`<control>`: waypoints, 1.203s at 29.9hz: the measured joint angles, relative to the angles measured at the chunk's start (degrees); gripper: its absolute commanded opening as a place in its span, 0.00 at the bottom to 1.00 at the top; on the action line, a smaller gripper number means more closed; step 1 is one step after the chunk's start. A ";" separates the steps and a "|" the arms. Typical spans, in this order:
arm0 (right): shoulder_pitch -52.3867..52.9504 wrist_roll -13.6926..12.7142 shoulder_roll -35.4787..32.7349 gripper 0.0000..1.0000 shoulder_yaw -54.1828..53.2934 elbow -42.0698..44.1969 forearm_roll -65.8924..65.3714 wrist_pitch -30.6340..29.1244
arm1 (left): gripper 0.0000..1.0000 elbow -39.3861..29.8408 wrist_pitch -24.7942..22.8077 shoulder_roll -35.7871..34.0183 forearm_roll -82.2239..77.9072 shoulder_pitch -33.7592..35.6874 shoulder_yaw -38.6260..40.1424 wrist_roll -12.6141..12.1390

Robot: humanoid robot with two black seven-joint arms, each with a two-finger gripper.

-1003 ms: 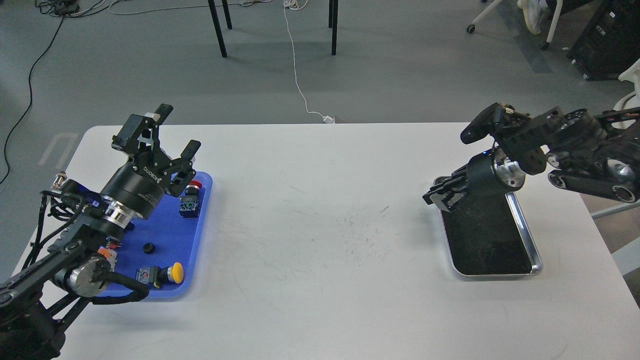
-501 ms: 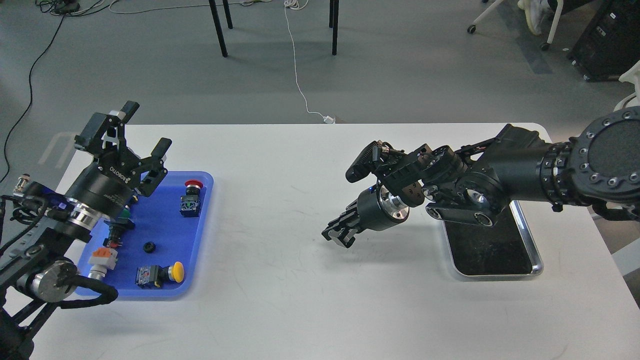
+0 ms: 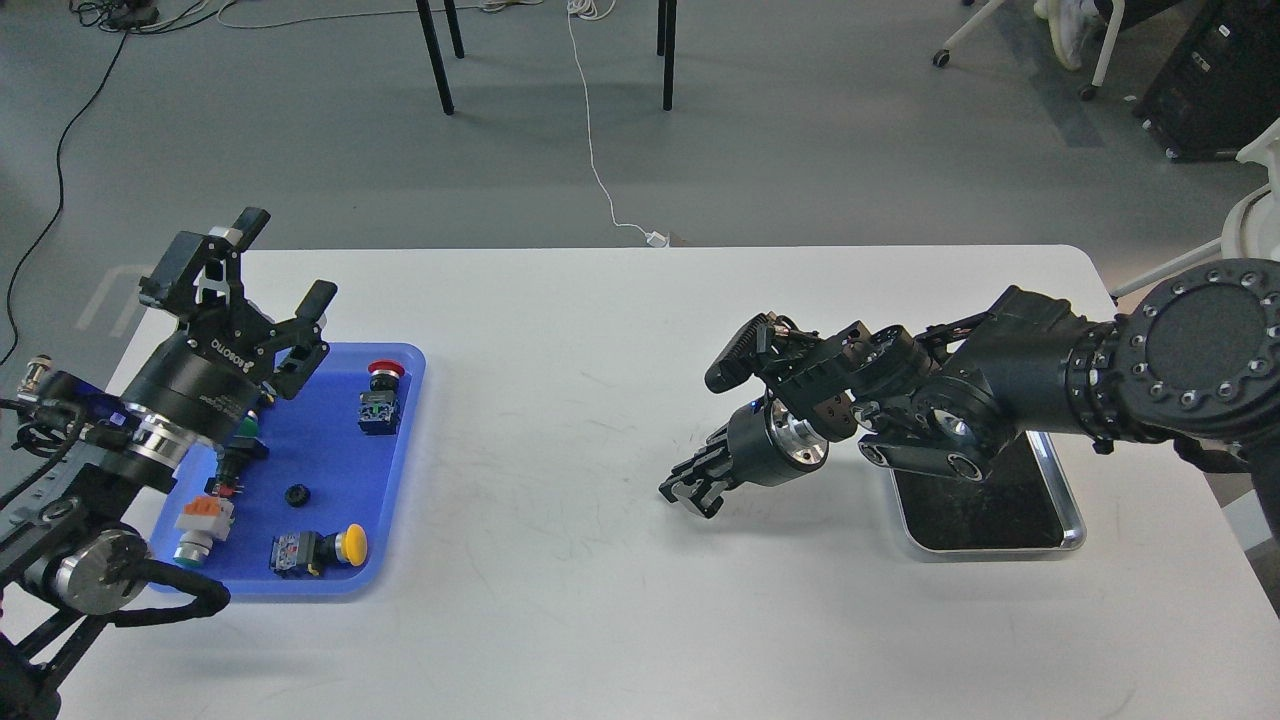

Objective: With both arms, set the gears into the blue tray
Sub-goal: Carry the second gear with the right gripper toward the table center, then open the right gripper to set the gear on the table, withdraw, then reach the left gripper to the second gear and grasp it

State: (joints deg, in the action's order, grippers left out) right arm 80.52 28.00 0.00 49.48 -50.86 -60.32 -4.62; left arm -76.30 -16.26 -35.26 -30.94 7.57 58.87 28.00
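The blue tray lies at the table's left side. One small black gear rests on it among push-button switches. My left gripper is raised above the tray's far left corner, fingers spread open and empty. My right gripper hovers low over the middle of the table, right of centre, pointing left and down; its dark fingers sit close together, and I cannot make out whether anything is held between them.
Switches with red, yellow, green and orange parts lie in the blue tray. A silver-rimmed metal tray with a black inside sits at the right, partly under my right arm. Chair legs and cables stand beyond the far edge.
My right arm swung from over the metal tray leftward to the table's middle, then settled slightly lower. My left gripper drew back to the left, off the blue tray's far edge, staying open.
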 measured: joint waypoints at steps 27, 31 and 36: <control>-20.59 0.00 -26.13 0.98 -41.27 -5.10 22.71 2.06 | 0.98 -0.69 -5.18 -1.10 -26.68 5.24 -1.15 0.00; -31.15 -0.01 -28.73 0.98 -54.41 -5.09 31.06 1.83 | 0.98 -2.20 -5.33 -0.69 -42.71 9.53 -4.38 0.00; -41.00 -0.01 -29.07 0.98 -68.59 -5.32 41.19 0.98 | 0.98 -2.60 -4.26 -0.07 -64.91 20.63 -18.62 0.00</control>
State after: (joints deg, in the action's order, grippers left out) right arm 39.52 27.99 -29.07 -19.11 -56.18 -19.14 -3.64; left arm -78.90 -20.52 -35.33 -95.85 28.20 40.25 28.00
